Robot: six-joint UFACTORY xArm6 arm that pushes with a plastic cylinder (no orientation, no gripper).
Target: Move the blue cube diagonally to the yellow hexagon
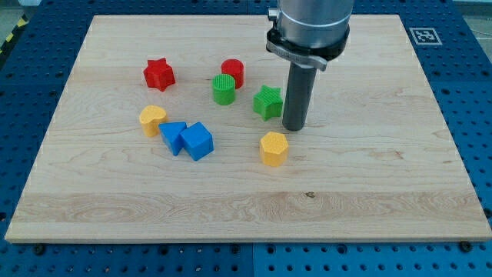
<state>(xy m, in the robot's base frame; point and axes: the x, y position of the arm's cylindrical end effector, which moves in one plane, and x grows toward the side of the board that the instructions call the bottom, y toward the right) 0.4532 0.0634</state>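
Camera view: there are no jaws on this arm, so no width to tell; it ends in a dark rod, and my tip (294, 128) rests on the wooden bench (369, 192). The green star (267, 101) sits just to the view's left of my tip, close beside the rod; whether they touch cannot be told. The yellow hexagon (274, 148) lies just below my tip and slightly to its left, apart from it. The blue cube (197, 141) is well to my tip's left and a little lower, touching a second blue block (173, 137) on its far side. Further left sits a yellow block (152, 119). Up and left of my tip stand a green cylinder (224, 89), a red cylinder (233, 72) and, furthest, a red star (159, 74).
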